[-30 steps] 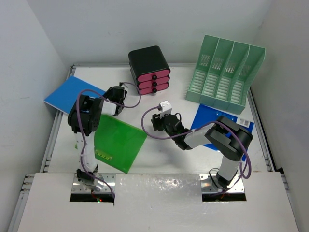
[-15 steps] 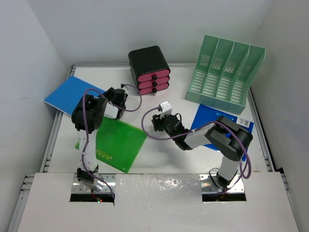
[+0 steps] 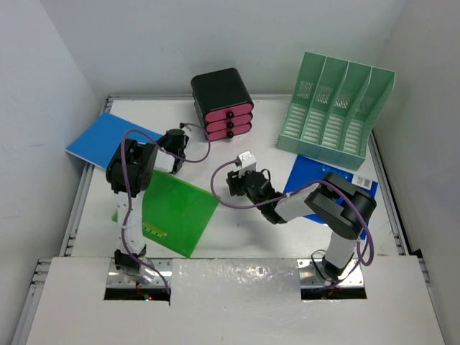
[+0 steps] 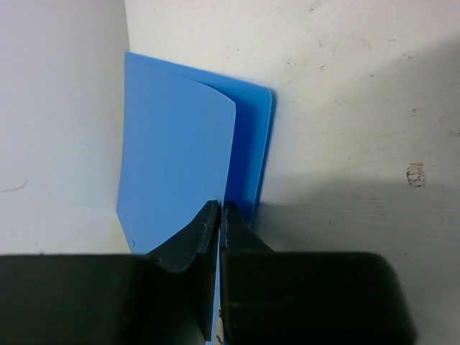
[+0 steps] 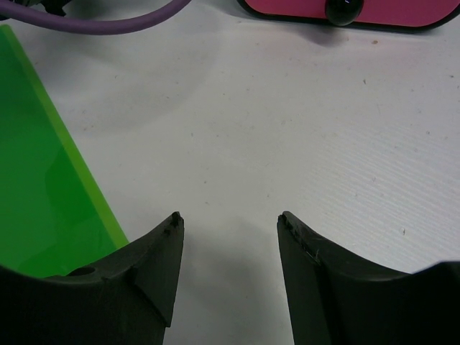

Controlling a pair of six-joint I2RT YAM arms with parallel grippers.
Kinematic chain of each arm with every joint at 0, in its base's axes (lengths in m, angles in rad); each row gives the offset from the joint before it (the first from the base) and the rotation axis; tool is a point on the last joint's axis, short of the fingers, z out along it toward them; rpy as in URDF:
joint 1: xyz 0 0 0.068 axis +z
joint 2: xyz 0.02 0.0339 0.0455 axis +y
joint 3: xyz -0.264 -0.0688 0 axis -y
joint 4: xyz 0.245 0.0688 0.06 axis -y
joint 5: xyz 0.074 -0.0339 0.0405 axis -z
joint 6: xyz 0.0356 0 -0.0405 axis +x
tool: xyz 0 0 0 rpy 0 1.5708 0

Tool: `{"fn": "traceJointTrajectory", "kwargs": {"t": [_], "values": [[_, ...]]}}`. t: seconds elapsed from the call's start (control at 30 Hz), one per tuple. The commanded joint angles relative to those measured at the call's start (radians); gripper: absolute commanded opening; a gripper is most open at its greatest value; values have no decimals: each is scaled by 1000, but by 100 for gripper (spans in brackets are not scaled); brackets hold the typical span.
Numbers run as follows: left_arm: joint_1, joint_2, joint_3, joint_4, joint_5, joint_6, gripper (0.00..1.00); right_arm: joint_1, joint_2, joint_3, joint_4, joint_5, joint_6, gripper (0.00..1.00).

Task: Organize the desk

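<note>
The white desk (image 3: 244, 230) holds a light blue folder (image 3: 104, 140) at the far left, hanging over the left rail. In the left wrist view my left gripper (image 4: 219, 208) is shut on the folder's (image 4: 172, 158) upper leaf, which curls above the lower leaf. In the top view the left gripper's tips are hidden under the left arm (image 3: 133, 169). My right gripper (image 3: 233, 181) is open and empty, low over the bare desk (image 5: 287, 129) mid-table, with a green folder (image 5: 36, 187) at its left.
The green folder (image 3: 172, 208) lies front left. A black drawer unit with pink drawers (image 3: 223, 104) stands at the back centre. A mint green file rack (image 3: 338, 111) stands back right. A darker blue folder (image 3: 313, 172) lies under the right arm.
The left arm has shifted a little toward the back left and its wrist has turned. The right arm has not moved.
</note>
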Motion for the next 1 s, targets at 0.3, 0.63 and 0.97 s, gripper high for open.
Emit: {"fn": "traceJointTrajectory", "kwargs": {"t": [0.3,0.63,0.97], "values": [[36,-316,81,-430,239,-258,0,-2,-88,-14,-7,-14,-55,54],[34,-614,95,-902,450,-261,0,-2,-203,35,-217,-276,-345,55],[-1,-827,334,-1419,726,-211,0,-2,-269,216,-348,-497,-556,60]]}}
